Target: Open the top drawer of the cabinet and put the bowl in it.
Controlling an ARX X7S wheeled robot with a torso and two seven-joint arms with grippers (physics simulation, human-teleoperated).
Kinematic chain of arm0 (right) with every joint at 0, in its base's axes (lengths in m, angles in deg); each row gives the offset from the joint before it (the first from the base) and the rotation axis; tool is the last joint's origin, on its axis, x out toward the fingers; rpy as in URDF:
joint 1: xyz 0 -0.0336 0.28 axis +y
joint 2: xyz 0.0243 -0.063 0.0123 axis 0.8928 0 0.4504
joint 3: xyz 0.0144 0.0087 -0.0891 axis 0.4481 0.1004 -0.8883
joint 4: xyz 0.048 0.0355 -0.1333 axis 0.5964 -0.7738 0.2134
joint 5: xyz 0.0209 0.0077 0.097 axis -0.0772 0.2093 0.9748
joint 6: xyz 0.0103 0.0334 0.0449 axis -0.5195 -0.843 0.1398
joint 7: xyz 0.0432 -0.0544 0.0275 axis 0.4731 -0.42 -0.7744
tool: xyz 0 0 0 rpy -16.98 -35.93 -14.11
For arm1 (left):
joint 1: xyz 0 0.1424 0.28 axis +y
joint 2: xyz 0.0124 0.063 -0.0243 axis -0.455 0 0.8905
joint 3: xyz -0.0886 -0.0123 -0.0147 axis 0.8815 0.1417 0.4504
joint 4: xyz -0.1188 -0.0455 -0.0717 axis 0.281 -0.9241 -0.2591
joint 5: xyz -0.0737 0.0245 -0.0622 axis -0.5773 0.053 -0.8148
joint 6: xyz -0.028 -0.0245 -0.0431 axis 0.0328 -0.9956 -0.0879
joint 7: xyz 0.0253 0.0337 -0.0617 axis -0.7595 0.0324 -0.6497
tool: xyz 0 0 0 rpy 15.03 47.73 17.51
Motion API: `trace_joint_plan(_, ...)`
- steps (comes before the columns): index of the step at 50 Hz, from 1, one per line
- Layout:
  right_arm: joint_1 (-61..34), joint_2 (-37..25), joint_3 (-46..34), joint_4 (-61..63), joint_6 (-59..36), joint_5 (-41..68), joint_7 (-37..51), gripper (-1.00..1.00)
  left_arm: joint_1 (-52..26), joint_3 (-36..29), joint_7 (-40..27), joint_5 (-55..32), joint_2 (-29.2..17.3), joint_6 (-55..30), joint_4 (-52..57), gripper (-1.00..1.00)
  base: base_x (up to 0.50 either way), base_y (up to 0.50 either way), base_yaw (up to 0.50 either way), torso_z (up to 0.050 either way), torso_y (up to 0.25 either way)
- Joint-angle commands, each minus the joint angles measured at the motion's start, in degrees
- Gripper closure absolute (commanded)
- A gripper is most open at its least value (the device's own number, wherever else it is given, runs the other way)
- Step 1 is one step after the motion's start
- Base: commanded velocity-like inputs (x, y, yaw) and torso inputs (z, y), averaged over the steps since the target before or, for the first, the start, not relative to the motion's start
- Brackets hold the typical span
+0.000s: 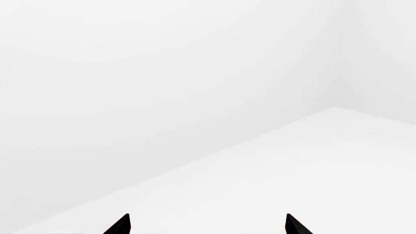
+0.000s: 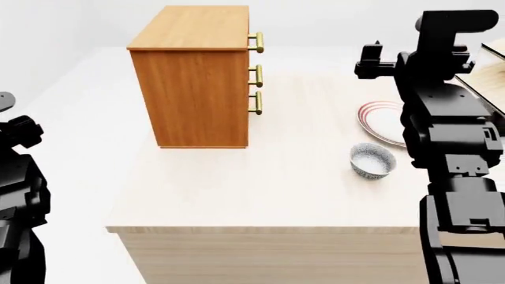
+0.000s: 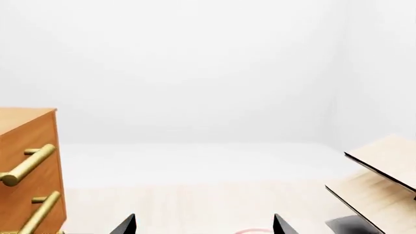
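The cabinet [image 2: 193, 77] stands at the back left of the table, its drawer fronts facing right. The top drawer is shut; its brass handle [image 2: 256, 41] sticks out to the right. In the right wrist view the cabinet [image 3: 26, 146] shows with the top handle [image 3: 26, 165]. The bowl [image 2: 372, 161] sits upright on the table, right of centre, next to my right arm [image 2: 450, 136]. My right gripper [image 3: 204, 226] is open and empty, held above the table and facing across it. My left gripper [image 1: 208, 226] is open and empty, off the table's left side, facing white floor and wall.
A white plate with red rings [image 2: 380, 118] lies behind the bowl, partly hidden by my right arm. A slanted light-wood rack [image 3: 383, 165] stands at the far right. The two lower drawer handles [image 2: 256, 76] are below the top one. The table's front edge [image 2: 268, 231] is near.
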Motion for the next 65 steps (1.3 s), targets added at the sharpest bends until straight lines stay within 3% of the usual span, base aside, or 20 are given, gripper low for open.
trace_joint_plan(1,0.05,-0.08,0.11,-0.86,0.02,0.14,0.23,-1.00,0.00,0.18,0.01,0.03,-0.22,-0.61,-0.05,-1.00,0.00,0.00,0.00,0.000,0.000)
trace_joint_plan(7,-0.04,-0.08,0.82,-1.06,-0.58,1.04,0.02,-1.00,-0.09,0.19,-0.04,0.08,-0.26,-0.71,-0.05,-1.00,0.08,0.00,0.00,0.000,0.000)
trace_joint_plan(65,0.73,-0.47,1.35,-0.63,-1.93,2.18,0.97,-1.00,-0.40,1.07,0.24,-0.06,-0.53,-1.29,-0.05,-1.00,0.50,0.00,0.00,0.000,0.000)
